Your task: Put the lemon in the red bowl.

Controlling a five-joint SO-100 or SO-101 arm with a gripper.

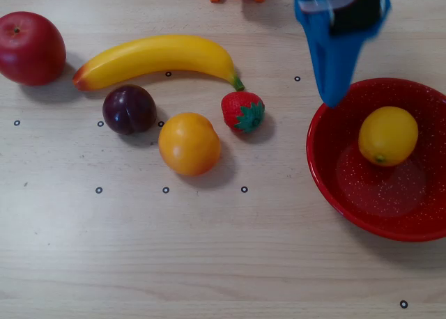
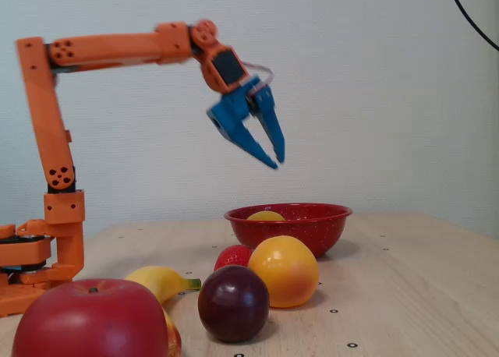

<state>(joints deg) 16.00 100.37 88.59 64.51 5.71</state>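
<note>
Lemon is seen resting inside the bowl; placement judged done. Gripper is held above the bowl, fingers parted, empty.

1. you're at a lab-style test bench: the pale wood table carries small printed ring markers in a grid.
2. toy fruit is laid out at 9 o'clock, like the plastic banana.
3. a bare white wall and an orange 3d-printed arm fit that.
</note>
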